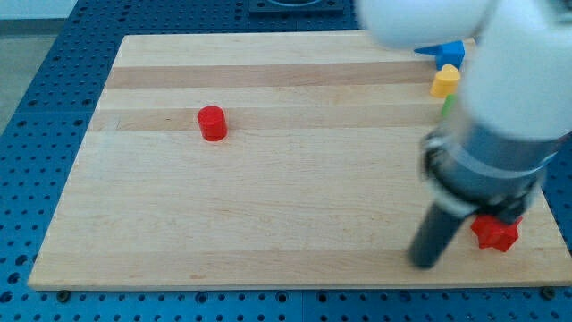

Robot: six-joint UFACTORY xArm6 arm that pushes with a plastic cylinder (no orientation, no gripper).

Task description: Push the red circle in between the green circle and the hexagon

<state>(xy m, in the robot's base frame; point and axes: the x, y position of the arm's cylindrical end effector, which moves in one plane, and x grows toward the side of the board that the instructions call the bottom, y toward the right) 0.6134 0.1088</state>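
Note:
The red circle [213,122] stands alone on the wooden board [268,197], toward the view's upper left. At the view's upper right, a yellow heart-shaped block [444,80] sits below a blue block [447,53]. A sliver of a green block [447,105] shows just below the yellow one, mostly hidden by the arm. My tip [425,262] rests on the board near the view's bottom right, far from the red circle. A red star-like block [494,233] lies just right of the tip, partly hidden by the arm.
The arm's large white and grey body [500,107] covers the board's right side and hides whatever lies beneath it. The board rests on a blue perforated table [45,80].

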